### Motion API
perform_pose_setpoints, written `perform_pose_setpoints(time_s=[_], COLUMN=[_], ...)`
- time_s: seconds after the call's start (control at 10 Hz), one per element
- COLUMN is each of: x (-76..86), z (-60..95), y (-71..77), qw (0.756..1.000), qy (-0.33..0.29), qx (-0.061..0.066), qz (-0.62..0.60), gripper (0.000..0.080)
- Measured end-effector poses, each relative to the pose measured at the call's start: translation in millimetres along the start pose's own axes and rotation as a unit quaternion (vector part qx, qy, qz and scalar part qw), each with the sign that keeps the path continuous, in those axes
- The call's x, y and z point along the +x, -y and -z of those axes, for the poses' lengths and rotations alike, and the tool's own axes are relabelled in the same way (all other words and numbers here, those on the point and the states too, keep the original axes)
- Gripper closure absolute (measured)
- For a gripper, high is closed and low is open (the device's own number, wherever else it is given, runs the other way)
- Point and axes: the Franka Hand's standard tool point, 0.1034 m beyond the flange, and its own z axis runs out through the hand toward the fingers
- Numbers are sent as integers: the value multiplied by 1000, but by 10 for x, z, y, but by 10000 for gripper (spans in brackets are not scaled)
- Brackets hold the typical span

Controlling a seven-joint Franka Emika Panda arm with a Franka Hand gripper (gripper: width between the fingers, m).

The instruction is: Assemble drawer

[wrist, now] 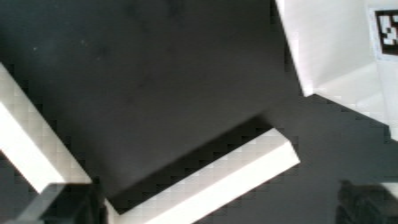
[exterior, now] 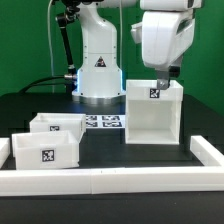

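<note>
nearest me on the exterior view is the long low white plastic border wall (exterior: 110, 181), running across the front of the black table (exterior: 100, 150). just behind it, on the exterior view's left, sits the front tray (exterior: 45, 150), a low white plastic open box with a square black-and-white tag on its face, and the second tray (exterior: 57, 123) of the same kind is right behind that, close enough that i can't tell if they touch. further back lies the thin flat white marker board (exterior: 103, 122). on the exterior view's right stands the drawer's tall square white plastic box shell (exterior: 153, 112), upright and open at the top, well apart from both trays. the gripper (exterior: 166, 72) hangs in front of its near rim. on the wrist view the dark fingers (wrist: 54, 195) are spread wide, with nothing between them but table and a white edge, so it holds nothing. my worry is that a descent slightly off line puts a fingertip on top of the rim instead of astride it, and that would tip or skid the light shell toward the marker board. a shallow pinch on the smooth wall could also slip on the lift. no readable writing anywhere, only tag patterns. the white arm base (exterior: 100, 65) at the back carries a dark triangular mark that is too small to read.
</note>
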Motion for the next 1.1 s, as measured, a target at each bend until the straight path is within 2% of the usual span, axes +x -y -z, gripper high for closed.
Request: perform_pose_setpoints(time_s=[0.1, 0.2, 0.3, 0.4, 0.6, 0.8, 0.9, 1.1], x=[-138, -267, -294, -279, -273, -271, -282, -349], z=[24, 29, 5, -22, -21, -24, -25, -44], y=[123, 278, 373, 398, 391, 394, 425, 664], qw=[999, 996, 985, 972, 962, 939, 919, 872], qy=[-4, -3, -7, -14, -14, -13, -14, -12], qx=[-12, -17, -6, 8, 8, 9, 8, 2], qz=[-30, -89, -173, -235, -274, -343, -393, -489], gripper=[150, 150, 150, 150, 150, 150, 150, 150])
